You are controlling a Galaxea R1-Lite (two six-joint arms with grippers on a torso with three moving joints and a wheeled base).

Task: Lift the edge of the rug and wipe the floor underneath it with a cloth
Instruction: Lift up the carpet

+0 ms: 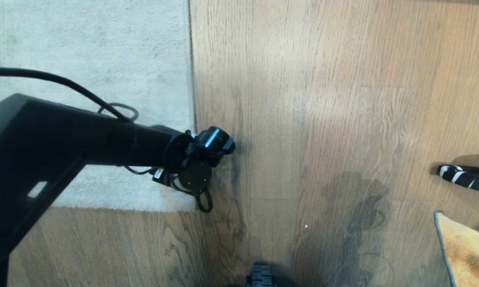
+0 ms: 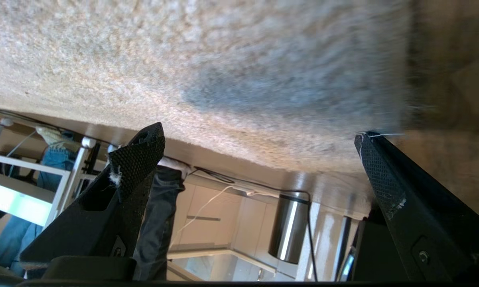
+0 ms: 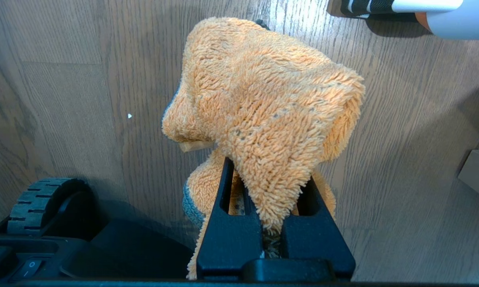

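The pale grey rug lies flat at the upper left of the head view. Its straight rug edge (image 1: 191, 99) runs down to a square corner (image 1: 193, 207). My left arm (image 1: 103, 139) reaches in from the left, its wrist over that edge near the corner. In the left wrist view my left gripper (image 2: 258, 132) is open wide just above the rug pile (image 2: 223, 71), holding nothing, with the rug edge (image 2: 405, 79) by one fingertip. My right gripper (image 3: 269, 175) is shut on the fuzzy orange cloth (image 3: 263, 91) above the brown wood floor (image 3: 64, 79). The cloth (image 1: 462, 251) shows at the head view's lower right.
A black-and-white striped object (image 1: 466, 177) lies on the floor (image 1: 323, 119) at the right edge. The robot base's wheel (image 1: 261, 275) shows at the bottom. In the left wrist view, beyond the rug, stand a person's legs (image 2: 159, 215) in jeans, a steel cylinder (image 2: 289, 227) and white furniture.
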